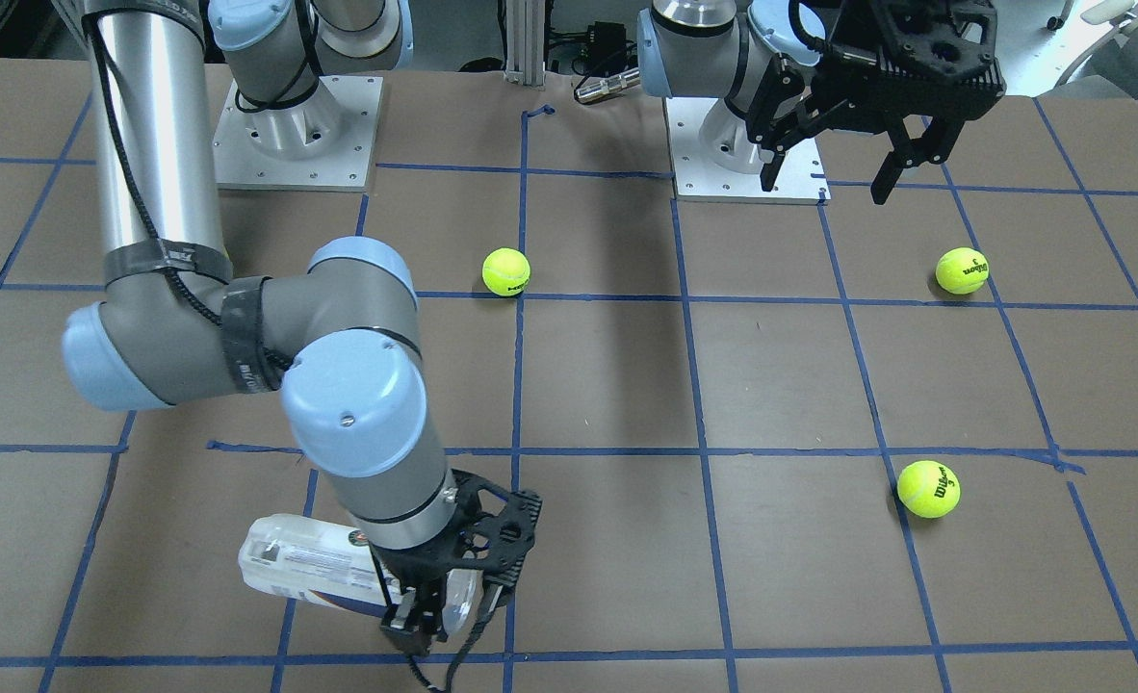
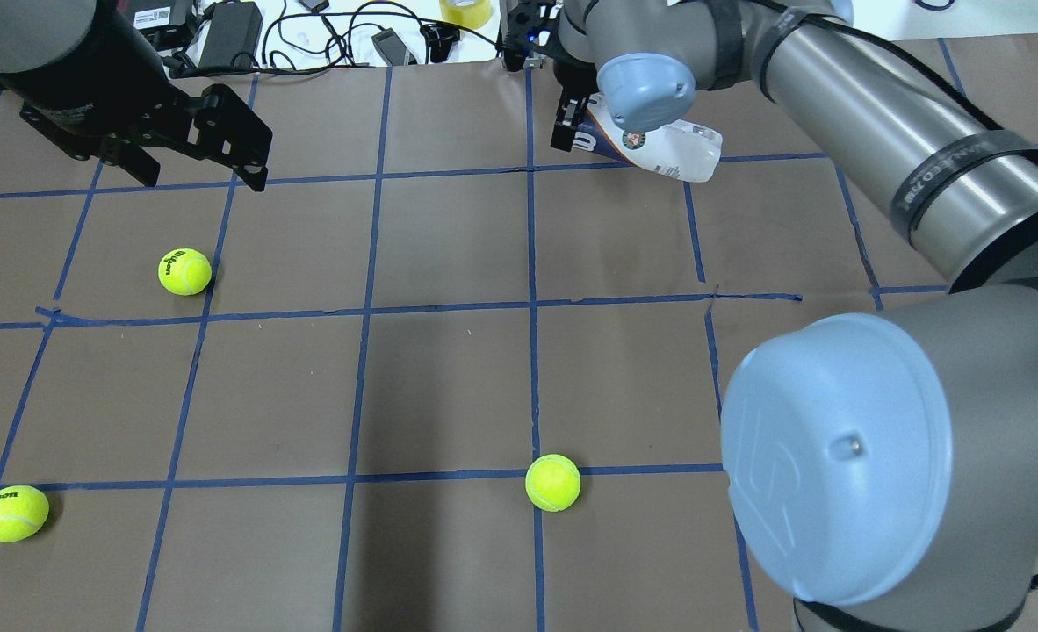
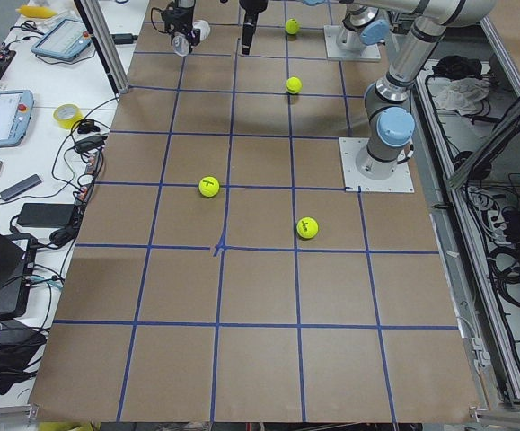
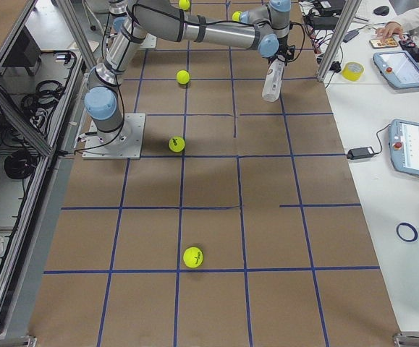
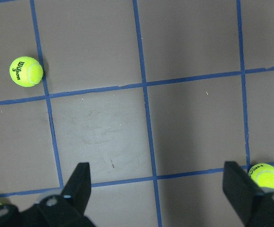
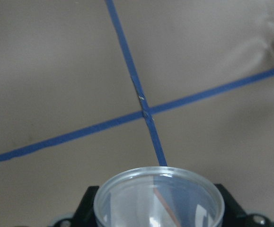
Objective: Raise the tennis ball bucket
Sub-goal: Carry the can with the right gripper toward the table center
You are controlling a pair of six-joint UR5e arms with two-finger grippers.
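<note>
The tennis ball bucket [image 1: 304,568] is a clear can with a white label and a navy band. My right gripper [image 1: 434,621] is shut on it near its open end and holds it tilted, off the table, at the far edge. It also shows in the overhead view [image 2: 673,151] and in the exterior right view [image 4: 272,79]. The right wrist view looks down over its open rim [image 6: 158,196] at the tape lines below. My left gripper [image 1: 827,183] is open and empty, high above the table on its own side [image 2: 203,175].
Five yellow-green tennis balls lie loose on the brown table: one centre [image 1: 505,271], two on each arm's side [image 1: 962,270] [image 1: 928,489]. Cables and devices [image 2: 247,35] sit beyond the far table edge. The two arm bases [image 1: 295,135] stand at the robot's side.
</note>
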